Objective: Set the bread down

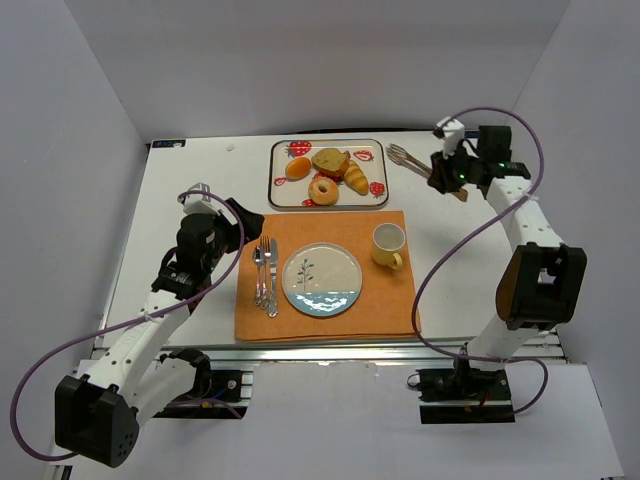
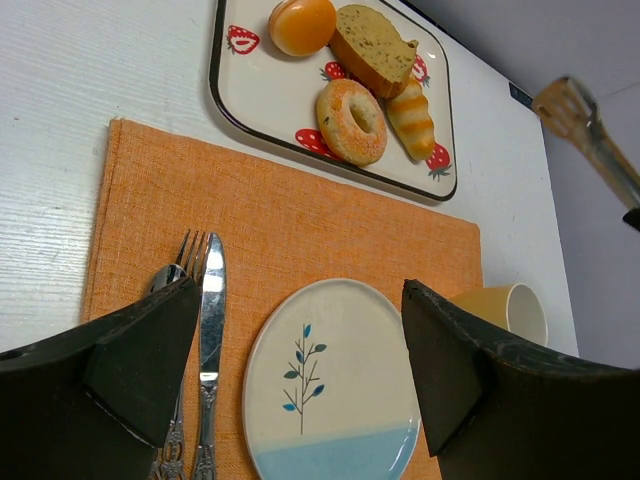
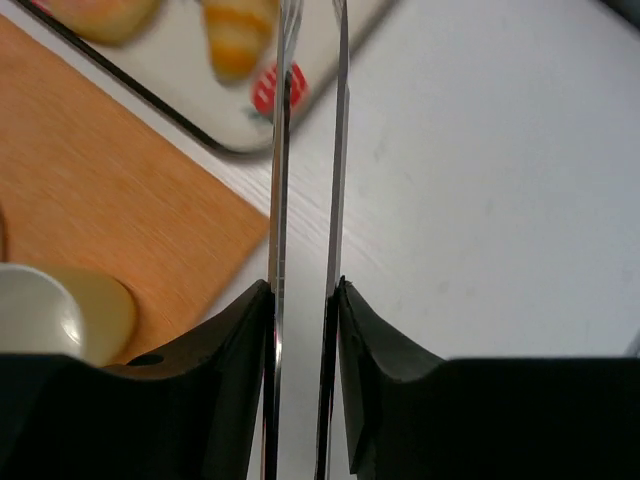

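Starting at the right gripper (image 3: 305,290): part closed on the tongs (image 3: 308,150), pressing both blades almost parallel, with a narrow gap between them and nothing caught in it. Hovers by the far right corner of the worktop, tong tips aimed left toward the tray (image 1: 375,170) at the middle of the far edge. Means a leftward reach along that edge for the bread, likely a short one, with the tips near the tray's right rim in the top view; cannot judge their height above the table. On the tray, going right to left: a croissant (image 1: 356,178), lying roughly far-to-near and so crosswise to the tongs, probably the handiest first pick; then a thick brown slice (image 1: 329,160), a ring-shaped roll (image 1: 323,189) toward the tray's near rim, and a round orange bun (image 1: 298,167). Closer to the near edge, an orange placemat (image 1: 325,225) bearing a bare plate (image 1: 322,281), presumably the destination, a yellow mug (image 1: 388,245) to its right with nothing visible inside, and cutlery (image 1: 265,272) to its left. Last, the left gripper (image 1: 243,218): spread wide, holding nothing, hanging above the placemat's left side near the tray's near left corner, yet without a tool, so probably not the arm for this pick.
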`<state>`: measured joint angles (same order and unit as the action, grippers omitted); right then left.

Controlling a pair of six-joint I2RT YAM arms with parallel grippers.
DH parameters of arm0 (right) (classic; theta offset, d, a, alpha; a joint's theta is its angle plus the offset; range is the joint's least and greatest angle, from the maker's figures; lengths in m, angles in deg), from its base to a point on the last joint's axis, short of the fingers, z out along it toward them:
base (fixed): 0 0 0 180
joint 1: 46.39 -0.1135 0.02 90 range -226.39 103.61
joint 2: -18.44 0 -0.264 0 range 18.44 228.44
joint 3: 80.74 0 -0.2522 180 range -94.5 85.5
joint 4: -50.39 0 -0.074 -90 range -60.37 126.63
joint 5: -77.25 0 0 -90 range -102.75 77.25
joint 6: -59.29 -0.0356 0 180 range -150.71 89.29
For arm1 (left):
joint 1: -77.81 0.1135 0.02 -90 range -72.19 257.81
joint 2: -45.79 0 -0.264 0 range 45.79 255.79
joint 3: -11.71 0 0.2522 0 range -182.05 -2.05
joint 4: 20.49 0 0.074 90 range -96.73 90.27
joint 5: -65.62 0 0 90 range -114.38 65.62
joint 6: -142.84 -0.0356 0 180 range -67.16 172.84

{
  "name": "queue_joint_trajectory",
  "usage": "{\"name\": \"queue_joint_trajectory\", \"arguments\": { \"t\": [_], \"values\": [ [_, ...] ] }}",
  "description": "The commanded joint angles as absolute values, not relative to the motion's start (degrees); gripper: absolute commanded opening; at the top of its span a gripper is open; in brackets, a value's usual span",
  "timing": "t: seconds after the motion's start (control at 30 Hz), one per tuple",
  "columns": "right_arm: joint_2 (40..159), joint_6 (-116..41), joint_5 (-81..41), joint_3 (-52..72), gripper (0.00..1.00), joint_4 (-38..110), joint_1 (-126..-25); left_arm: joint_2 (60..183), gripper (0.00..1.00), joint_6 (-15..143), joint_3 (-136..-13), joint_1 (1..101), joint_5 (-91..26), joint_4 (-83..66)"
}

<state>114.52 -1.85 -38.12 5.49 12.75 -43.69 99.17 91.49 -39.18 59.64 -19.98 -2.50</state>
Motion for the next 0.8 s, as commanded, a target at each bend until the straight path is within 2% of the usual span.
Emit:
{"name": "queue_joint_trajectory", "arguments": {
  "t": [0.0,0.1,0.3,0.5,0.77],
  "values": [
    [113.71,-1.8,-42.2,0.09,0.38,9.39,-50.07,98.61,0.91,91.6,-40.64,59.53,-20.69,-3.21],
    [116.69,0.3,-38.52,-4.32,0.38,9.39,-56.92,97.38,0.91,91.6,-40.46,59.53,-20.08,-2.33],
    [119.52,13.13,-32.63,-8.27,0.39,10.17,-63.16,94.92,0.91,92.48,-39.06,59.44,-18.93,-1.63],
    [122.85,24.73,-24.89,-10.12,0.41,11.85,-67.56,93.86,0.92,93.36,-37.74,59.53,-18.4,-2.07],
    [127.16,29.57,-20.14,-12.67,0.42,12.64,-69.68,94.04,0.92,92.83,-38.18,59.44,-18.23,-1.72]
  ]
}}
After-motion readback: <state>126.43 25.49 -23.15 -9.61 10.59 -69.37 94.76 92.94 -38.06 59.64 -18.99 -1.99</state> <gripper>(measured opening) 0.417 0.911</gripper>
